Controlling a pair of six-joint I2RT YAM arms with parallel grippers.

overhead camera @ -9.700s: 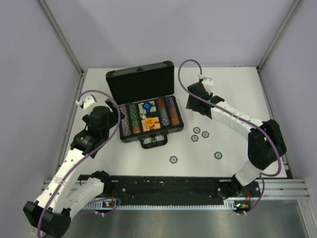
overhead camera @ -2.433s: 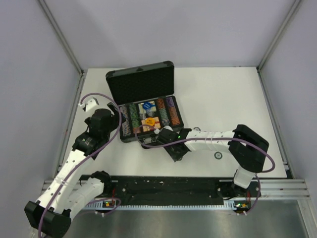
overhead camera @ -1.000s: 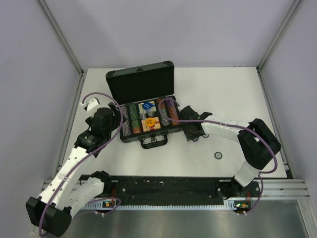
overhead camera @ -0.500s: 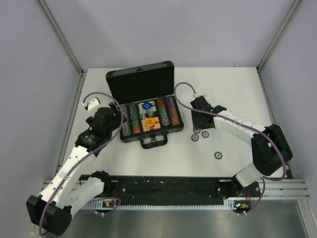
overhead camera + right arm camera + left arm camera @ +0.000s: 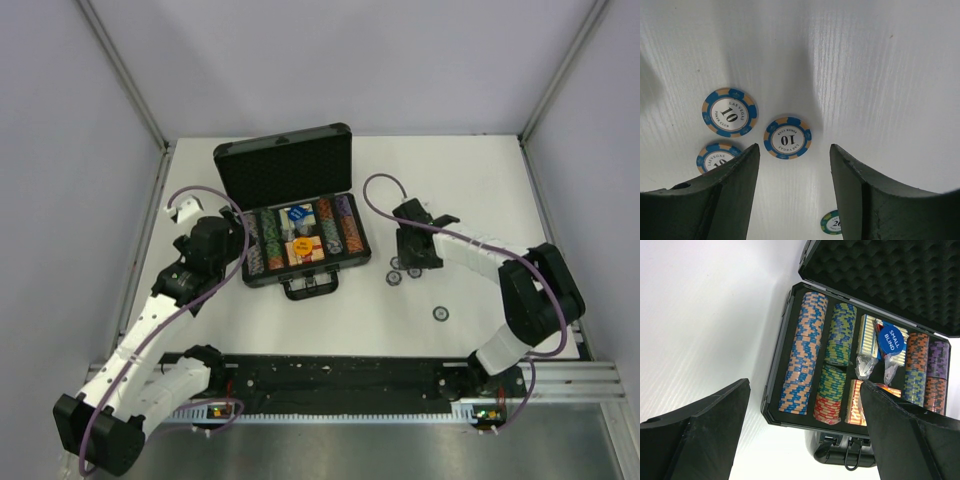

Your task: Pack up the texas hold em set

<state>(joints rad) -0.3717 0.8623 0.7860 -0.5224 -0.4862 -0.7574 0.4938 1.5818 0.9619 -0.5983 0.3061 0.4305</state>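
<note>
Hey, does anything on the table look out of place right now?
Yes. Three blue chips lie loose on the table under the right gripper, right of the open case, with one green-edged chip nearer the front. They belong in the case.

At the upper right of the left wrist view, the briefcase (image 5: pixel 776 362) lid's lining is showing matt black egg-crate foam (image 5: pixel 880 275); its rim is looking smooth, shiny black. The chip rows (image 5: pixel 802 355) are looking hard and satin. Clear glossy film (image 5: pixel 864 366) is crinkling over the card decks (image 5: pixel 866 337). In the right wrist view the white table (image 5: pixel 880 65) is showing a fine ribbed grain with soft sheen, and the loose chips (image 5: pixel 787 138) are carrying smooth printed centres.
</note>
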